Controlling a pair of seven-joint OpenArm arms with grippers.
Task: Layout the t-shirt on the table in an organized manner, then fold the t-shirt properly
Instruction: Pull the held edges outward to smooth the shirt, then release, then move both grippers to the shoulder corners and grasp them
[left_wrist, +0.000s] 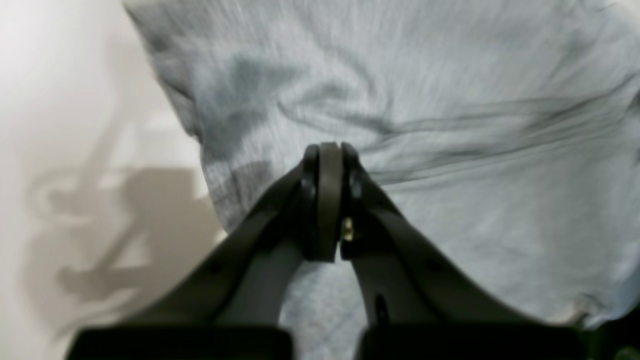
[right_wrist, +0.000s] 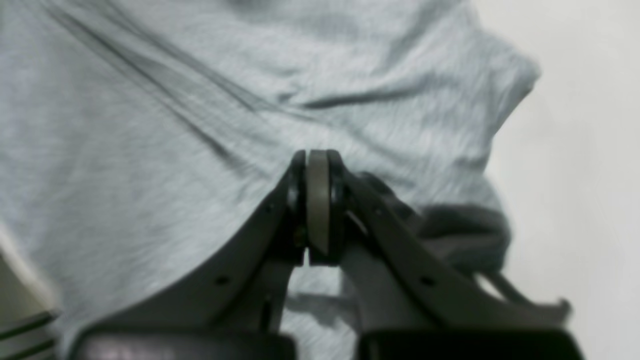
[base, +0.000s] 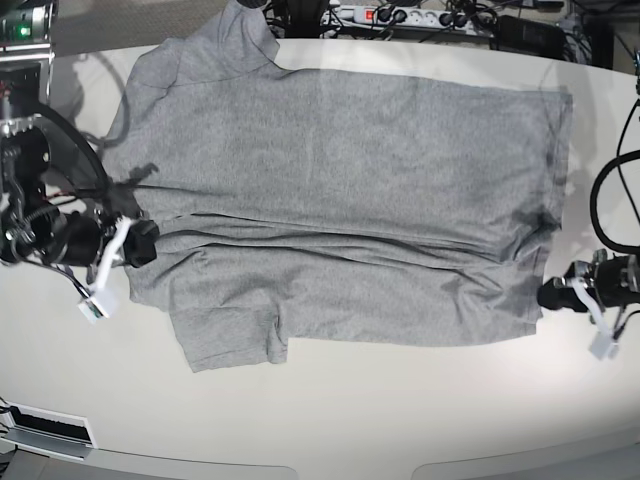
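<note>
Reaching in low from the two ends of the garment, both arms point their grippers mostly down at the cloth. In the base view the right arm enters from that view's left side, a bundle of cables trailing behind it and a small white tag dangling below its wrist; the left arm enters from the view's right side, also with a white tag hanging beneath it.

Between them the t-shirt (base: 340, 210) lies spread across the middle of the table, plain grey side up, no lettering showing. Its collar and sleeves are toward the right arm, its hem toward the left arm. One sleeve lies flat toward the near edge, the other toward the far edge with part of it rumpled. Long creases run lengthwise through the cloth between the two arms.

At the far edge of the table a power strip (base: 420, 15) and tangled cables sit right by the shirt's far sleeve.

The right gripper (right_wrist: 317, 160) has its jaws pressed fully together over the fabric at the shoulder end; whether any cloth is pinched there cannot be told. The left gripper (left_wrist: 330, 150) is likewise closed tight at the hem edge, wrinkles radiating from its tip, though a real hold on the cloth is not clear.
</note>
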